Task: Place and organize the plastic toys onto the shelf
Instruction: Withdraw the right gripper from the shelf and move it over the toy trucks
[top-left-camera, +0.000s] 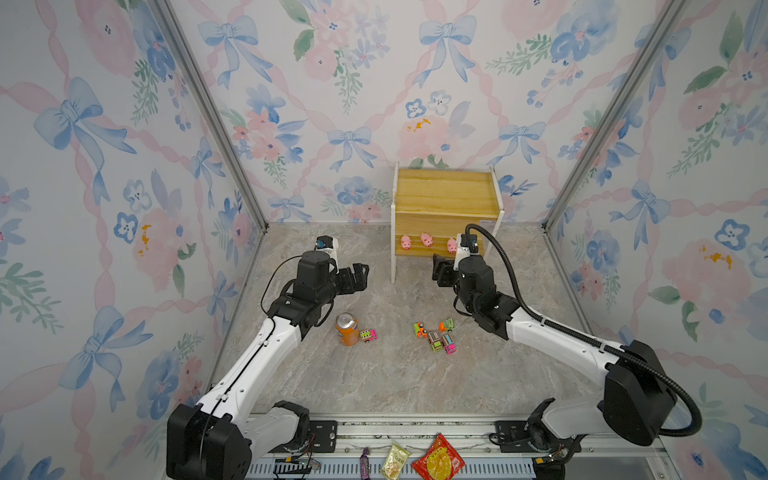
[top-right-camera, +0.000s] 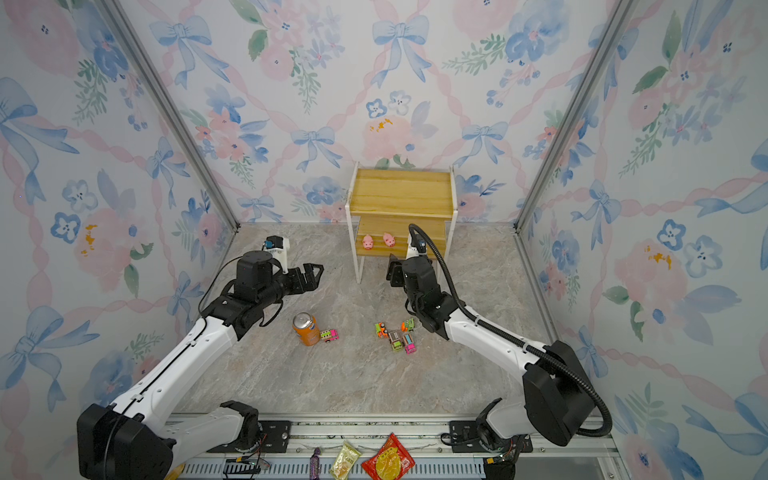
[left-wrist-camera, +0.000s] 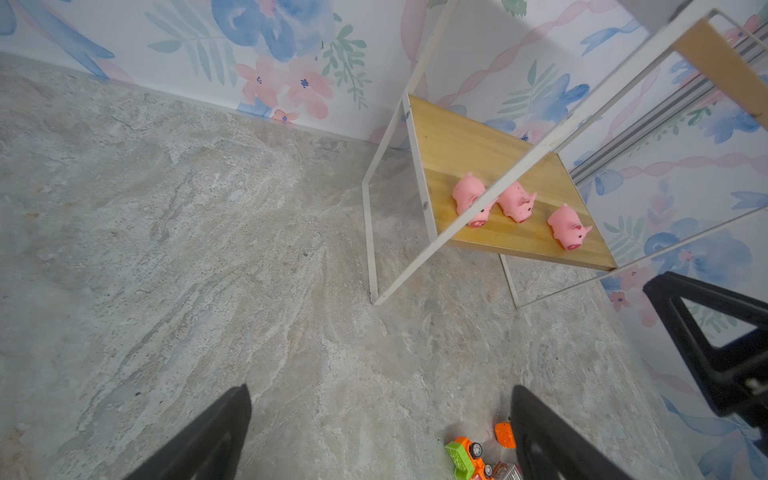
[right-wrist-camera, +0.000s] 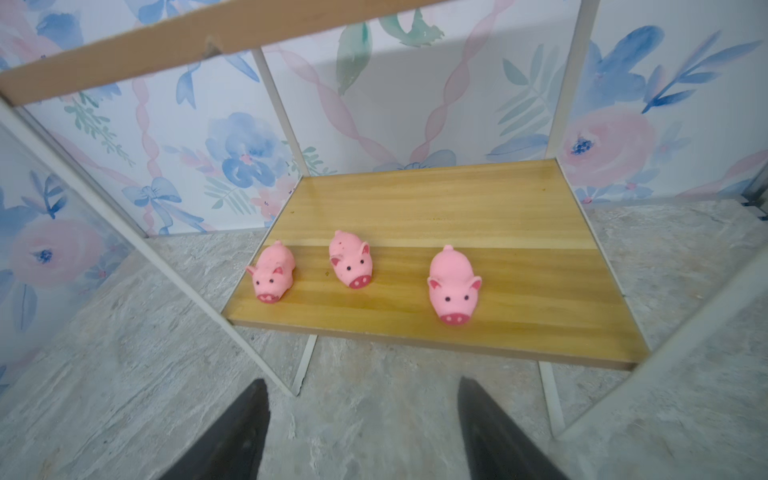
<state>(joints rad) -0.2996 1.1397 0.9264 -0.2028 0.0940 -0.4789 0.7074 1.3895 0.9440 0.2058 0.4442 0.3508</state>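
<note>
The shelf (top-left-camera: 446, 195) (top-right-camera: 401, 191) stands against the back wall. Three pink pigs (right-wrist-camera: 272, 276) (right-wrist-camera: 351, 259) (right-wrist-camera: 454, 286) sit in a row on its lower board (right-wrist-camera: 519, 232), snouts toward the front. Several toy trucks (top-left-camera: 436, 334) (top-right-camera: 397, 336) lie bunched on the table in front of the shelf. One more truck (top-left-camera: 368, 335) rests beside the can. My right gripper (top-left-camera: 441, 270) (right-wrist-camera: 361, 381) hovers open and empty just before the lower board. Left of the shelf my left gripper (top-left-camera: 361, 277) (left-wrist-camera: 380, 390) hangs wide open over bare table, holding nothing.
An orange soda can (top-left-camera: 347, 329) stands upright near my left arm. Snack packets (top-left-camera: 438, 459) (top-left-camera: 395, 459) lie on the front rail, off the table. The shelf's thin white legs (right-wrist-camera: 305, 361) reach down just ahead of the right gripper. Walls close in the left, right and back.
</note>
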